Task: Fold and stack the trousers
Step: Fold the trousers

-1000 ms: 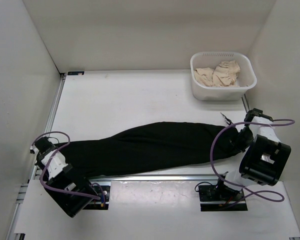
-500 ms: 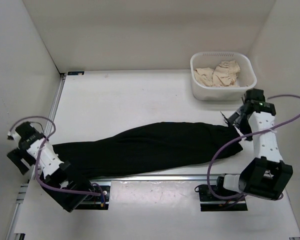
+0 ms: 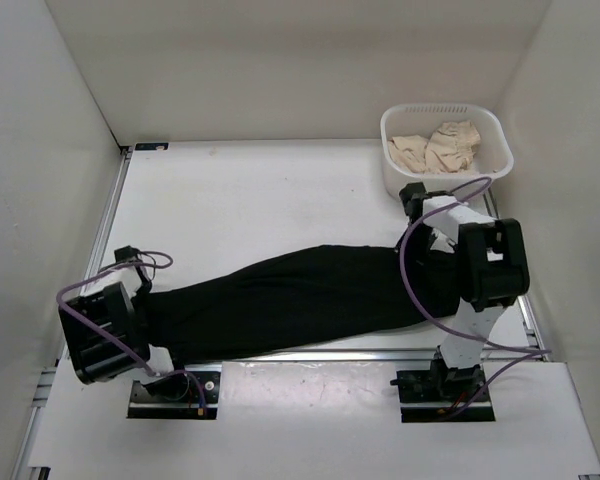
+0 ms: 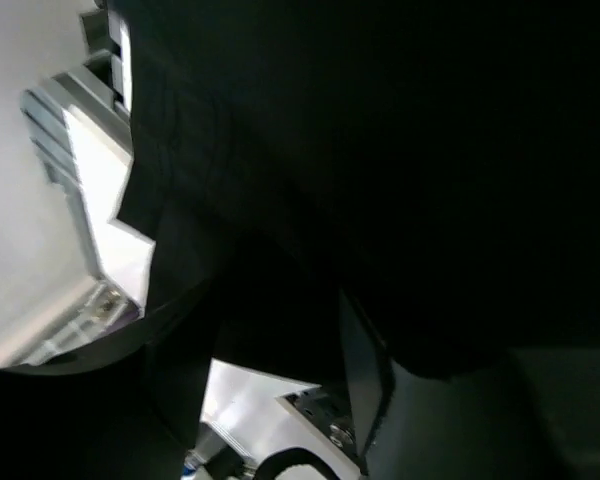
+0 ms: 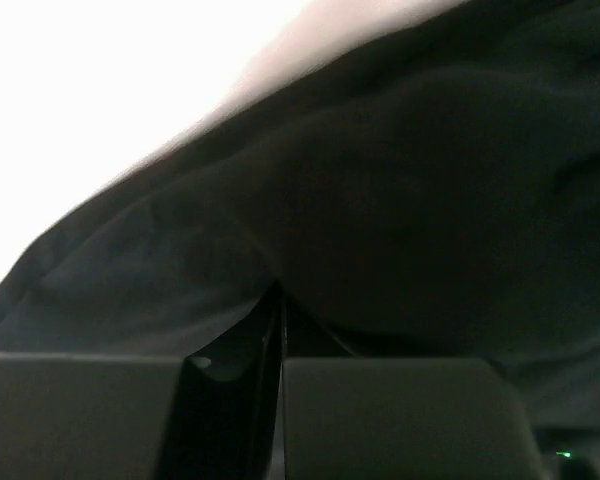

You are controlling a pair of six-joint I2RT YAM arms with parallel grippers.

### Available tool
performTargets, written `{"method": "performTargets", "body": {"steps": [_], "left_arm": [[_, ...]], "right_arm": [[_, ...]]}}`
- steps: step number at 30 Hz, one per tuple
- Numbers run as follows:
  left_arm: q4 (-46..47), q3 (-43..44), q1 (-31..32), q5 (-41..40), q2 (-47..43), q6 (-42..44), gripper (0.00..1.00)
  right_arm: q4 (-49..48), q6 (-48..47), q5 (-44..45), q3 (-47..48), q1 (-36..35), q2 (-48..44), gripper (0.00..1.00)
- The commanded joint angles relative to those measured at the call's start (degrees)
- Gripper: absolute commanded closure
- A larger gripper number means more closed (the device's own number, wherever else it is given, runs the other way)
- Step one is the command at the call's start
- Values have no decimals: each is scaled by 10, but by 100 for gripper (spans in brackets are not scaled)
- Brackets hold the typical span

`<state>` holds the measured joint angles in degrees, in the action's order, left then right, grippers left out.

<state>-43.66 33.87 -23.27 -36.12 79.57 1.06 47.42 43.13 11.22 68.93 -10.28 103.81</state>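
Observation:
The black trousers (image 3: 300, 295) lie stretched left to right across the near half of the table. My left gripper (image 3: 145, 290) is at their left end. In the left wrist view its fingers (image 4: 365, 365) stand apart, dark trouser fabric (image 4: 380, 150) fills the space above them, and the gripper (image 4: 265, 310) is open. My right gripper (image 3: 417, 245) reaches down onto the right end of the trousers. In the right wrist view it (image 5: 280, 290) is shut, with a fold of the black fabric (image 5: 400, 230) pinched at its tips.
A white basket (image 3: 445, 185) holding beige cloth (image 3: 440, 145) stands at the back right, just beyond the right arm. White walls enclose the table on three sides. A metal rail (image 3: 310, 355) runs along the near edge of the trousers.
Both arms swung outward and came back in onto the trouser ends. The right gripper opened, then shut on the fabric. The left gripper opened. The left end of the trousers has shifted rightward.

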Motion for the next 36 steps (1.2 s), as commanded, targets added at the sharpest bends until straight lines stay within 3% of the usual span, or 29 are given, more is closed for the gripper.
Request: {"method": "performTargets", "body": {"steps": [1,6,10,15,18,22,23,26,29,30,36], "left_arm": [[94,-7,34,-2,43,-11,40],[135,91,78,-7,150,-11,41],[140,195,128,-7,201,-11,41],[134,264,167,-26,241,-11,39],[119,234,167,-35,252,-11,35],[114,200,147,-29,252,-11,33],[108,200,147,-29,252,-11,33],[83,200,141,-23,252,-11,31],[66,195,141,-8,252,-11,30],[66,195,141,-8,252,-11,30],[60,190,141,-2,247,-11,29]], "right_arm": [[-36,47,-43,5,15,42,100],[-79,162,65,25,53,77,100],[-97,188,92,86,83,97,100],[-94,131,86,186,104,125,100],[-108,25,-20,208,104,138,100],[-66,-91,-87,230,104,91,68],[-54,-109,-87,223,104,70,40],[7,-110,-58,195,115,-33,5],[87,-85,-26,160,127,-126,1],[94,-67,-26,110,127,-168,1],[37,6,-56,-77,163,-252,1]]}}
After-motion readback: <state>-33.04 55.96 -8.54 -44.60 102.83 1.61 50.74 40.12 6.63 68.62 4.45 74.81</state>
